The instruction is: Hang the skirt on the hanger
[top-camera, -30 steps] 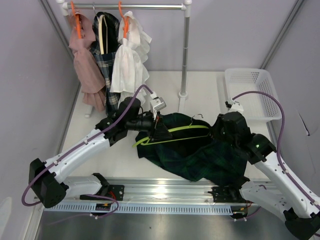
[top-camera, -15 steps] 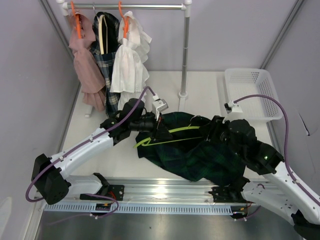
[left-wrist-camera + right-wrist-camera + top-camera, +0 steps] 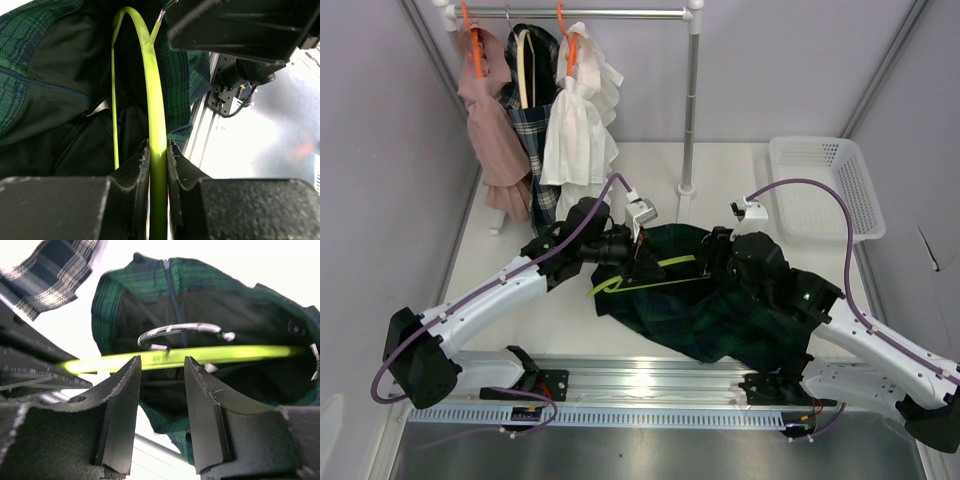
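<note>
A dark green plaid skirt [image 3: 720, 310] lies crumpled on the table in front of the arms. A lime green hanger [image 3: 650, 275] with a metal hook [image 3: 180, 332] lies across its top, partly inside the waistband. My left gripper [image 3: 638, 258] is shut on the hanger's left arm [image 3: 157, 130]. My right gripper [image 3: 718, 262] is open and empty, its jaws just in front of the hanger's middle [image 3: 200, 356] by the hook, not touching it. The skirt also fills the left wrist view [image 3: 60, 90].
A clothes rail [image 3: 570, 14] on a stand [image 3: 690, 100] at the back carries a pink garment [image 3: 490, 120], a plaid one [image 3: 532, 130] and a white one [image 3: 580, 110]. A white basket [image 3: 820, 185] stands at the right.
My right arm has swung left and forward over the skirt, bringing its open gripper to the hanger's middle. My left gripper has kept its hold, barely moving.
</note>
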`<state>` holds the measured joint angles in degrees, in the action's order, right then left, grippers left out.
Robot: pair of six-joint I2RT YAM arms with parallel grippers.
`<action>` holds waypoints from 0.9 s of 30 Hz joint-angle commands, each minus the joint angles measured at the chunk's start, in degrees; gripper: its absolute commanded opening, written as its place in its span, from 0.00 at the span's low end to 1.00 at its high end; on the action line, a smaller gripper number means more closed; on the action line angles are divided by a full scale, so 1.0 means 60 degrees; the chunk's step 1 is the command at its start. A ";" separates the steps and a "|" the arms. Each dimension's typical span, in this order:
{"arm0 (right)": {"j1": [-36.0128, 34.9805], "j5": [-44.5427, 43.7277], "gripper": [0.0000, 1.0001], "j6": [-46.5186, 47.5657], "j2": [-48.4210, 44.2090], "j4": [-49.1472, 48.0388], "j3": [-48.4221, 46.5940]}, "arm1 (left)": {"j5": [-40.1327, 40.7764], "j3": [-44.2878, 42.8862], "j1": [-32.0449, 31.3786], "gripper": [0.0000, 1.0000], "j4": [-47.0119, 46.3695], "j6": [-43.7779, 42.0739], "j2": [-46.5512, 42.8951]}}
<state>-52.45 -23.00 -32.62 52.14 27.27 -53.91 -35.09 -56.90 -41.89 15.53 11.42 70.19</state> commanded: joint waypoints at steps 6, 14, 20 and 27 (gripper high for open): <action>-0.0048 -0.0839 0.45 -0.0056 0.0128 -0.1072 0.0357 | -0.0157 -0.0096 -0.0138 0.00 -0.0552 -0.0248 -0.0039; -0.0121 -0.0912 0.43 -0.0100 0.0407 -0.1365 0.0474 | -0.0114 -0.0169 -0.0182 0.00 -0.0552 -0.0233 0.0020; -0.0121 -0.1058 0.23 -0.0188 0.0538 -0.1380 0.0548 | -0.0084 -0.0155 -0.0211 0.00 -0.0567 -0.0204 0.0049; -0.0121 -0.1351 0.00 -0.0173 0.0495 -0.1190 0.0533 | 0.0295 -0.0213 -0.0211 0.00 -0.0377 -0.0204 -0.0097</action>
<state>-53.08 -27.88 -33.78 55.33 20.95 -50.41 -33.91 -56.90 -42.63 15.55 11.46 70.63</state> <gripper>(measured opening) 0.034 0.186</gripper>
